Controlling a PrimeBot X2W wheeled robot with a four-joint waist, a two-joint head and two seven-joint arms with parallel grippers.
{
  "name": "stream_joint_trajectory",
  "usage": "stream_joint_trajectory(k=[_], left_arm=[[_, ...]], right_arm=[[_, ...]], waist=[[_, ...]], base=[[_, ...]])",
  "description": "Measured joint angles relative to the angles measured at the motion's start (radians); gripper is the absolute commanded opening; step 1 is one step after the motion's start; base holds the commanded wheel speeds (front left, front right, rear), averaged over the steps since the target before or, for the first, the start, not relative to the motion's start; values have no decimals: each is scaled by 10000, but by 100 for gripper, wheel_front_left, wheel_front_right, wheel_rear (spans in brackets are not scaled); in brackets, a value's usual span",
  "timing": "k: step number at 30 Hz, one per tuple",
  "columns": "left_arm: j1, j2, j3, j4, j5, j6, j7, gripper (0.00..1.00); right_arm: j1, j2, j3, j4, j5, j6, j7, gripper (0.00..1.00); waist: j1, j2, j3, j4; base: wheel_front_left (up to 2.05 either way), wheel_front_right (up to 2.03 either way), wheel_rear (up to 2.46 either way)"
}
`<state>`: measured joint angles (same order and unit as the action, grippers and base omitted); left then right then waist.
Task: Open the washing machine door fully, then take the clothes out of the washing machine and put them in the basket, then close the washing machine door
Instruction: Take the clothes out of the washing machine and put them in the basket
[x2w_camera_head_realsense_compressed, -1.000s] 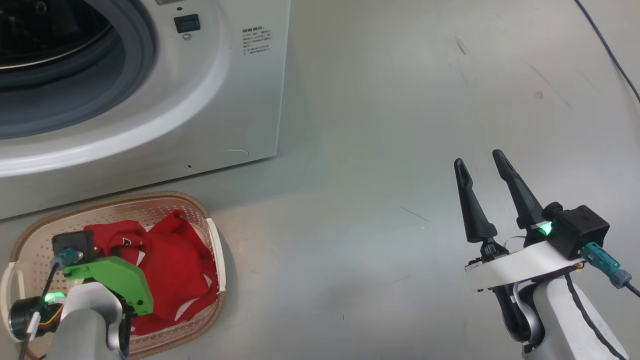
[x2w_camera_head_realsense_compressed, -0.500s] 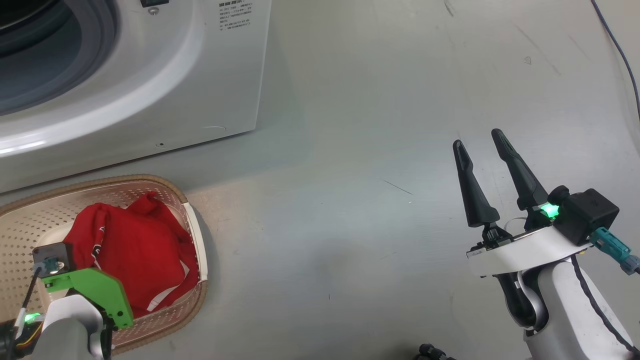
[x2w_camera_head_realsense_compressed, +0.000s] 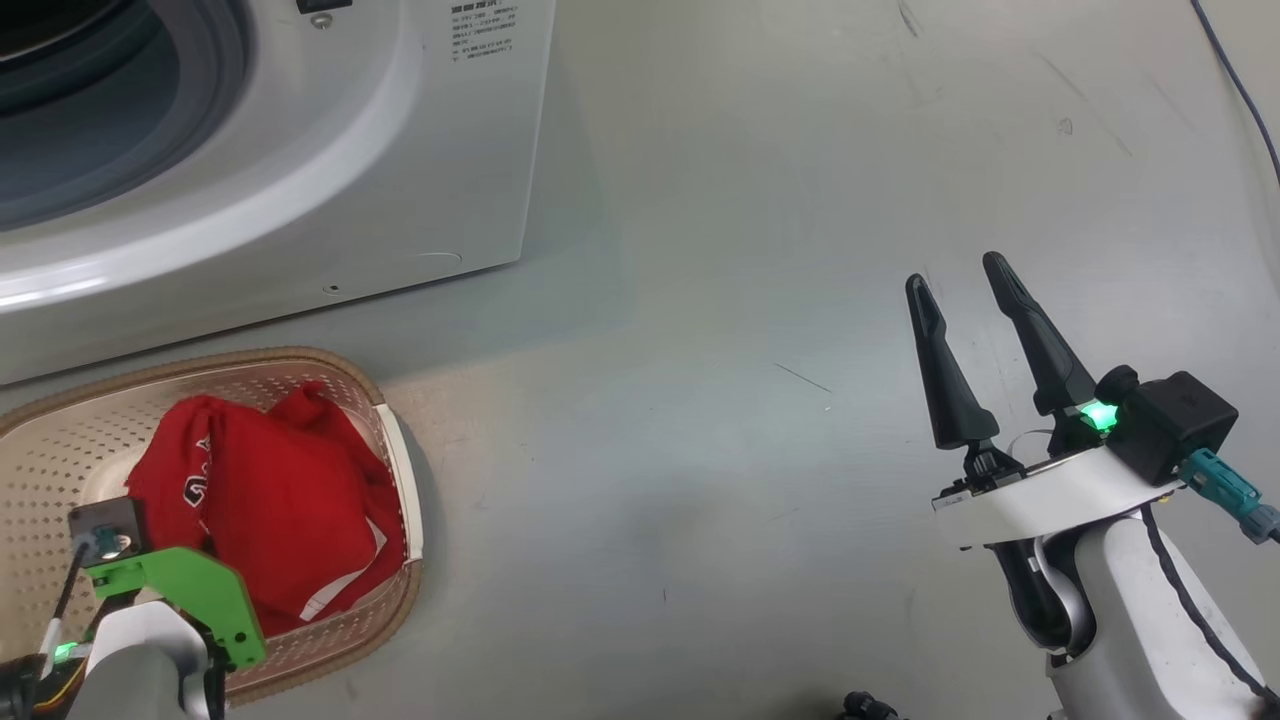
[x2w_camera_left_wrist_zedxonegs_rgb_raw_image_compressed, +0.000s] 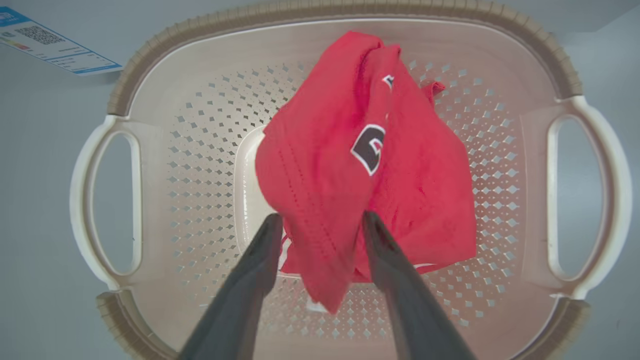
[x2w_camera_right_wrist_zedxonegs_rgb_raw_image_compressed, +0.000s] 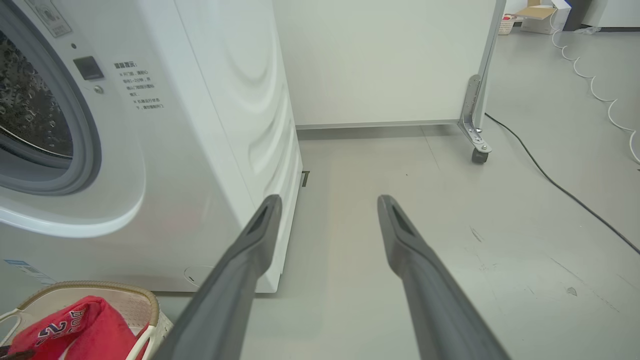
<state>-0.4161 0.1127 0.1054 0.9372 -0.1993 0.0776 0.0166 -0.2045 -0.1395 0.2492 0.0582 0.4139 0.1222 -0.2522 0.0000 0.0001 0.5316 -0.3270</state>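
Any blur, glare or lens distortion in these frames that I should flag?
Head view: sharp, though glare streaks the washing machine front and the green light by the right gripper is blown out. Left wrist view: the clothes look smeared, the left gripper's fingers are soft, the basket bows outward. Right wrist view: near fingers out of focus, machine edges curve.

Your robot's right gripper (x2w_camera_head_realsense_compressed: 954, 272) has two long, tapered black fingers (x2w_camera_head_realsense_compressed: 945, 390) on a white wrist plate (x2w_camera_head_realsense_compressed: 1040, 500), with a black camera block (x2w_camera_head_realsense_compressed: 1170, 425), teal cable plug (x2w_camera_head_realsense_compressed: 1222, 488) and glowing green light (x2w_camera_head_realsense_compressed: 1100, 415). A bright green bracket (x2w_camera_head_realsense_compressed: 195, 600) tops its pale left wrist (x2w_camera_head_realsense_compressed: 140, 655).
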Motion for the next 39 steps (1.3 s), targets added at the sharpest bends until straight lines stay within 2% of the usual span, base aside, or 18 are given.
stream_joint_trajectory(k=[7,16,26,33,36,39], left_arm=[[-58,-13,31,516,-2,88,-144,100],[-248,-192,-104,677,0,44,-936,100],[-365,-474,-771,199,211,-709,-2671,100],[-402,-685,-989,-761,276,-1331,-2744,100],[-365,-729,-1095,-1126,276,-1427,-2736,100],[-305,-757,-1074,-2088,274,-1457,-2732,100]], right_arm=[[-113,67,4,173,-13,0,0,100],[-113,138,-38,322,-13,0,0,100],[-50,203,-393,535,-13,0,0,100],[443,176,-675,725,-23,0,0,100],[662,157,-817,750,-38,0,0,100],[902,157,-913,752,-40,0,0,100]], waist=[[0,0,-219,38],[0,0,-771,135],[0,0,-1745,400],[0,0,-2715,806],[0,0,-3083,998],[0,0,-3436,1212]], base=[[0,0,0],[0,0,0],[0,0,0],[0,0,0],[0,0,0],[0,0,0]])
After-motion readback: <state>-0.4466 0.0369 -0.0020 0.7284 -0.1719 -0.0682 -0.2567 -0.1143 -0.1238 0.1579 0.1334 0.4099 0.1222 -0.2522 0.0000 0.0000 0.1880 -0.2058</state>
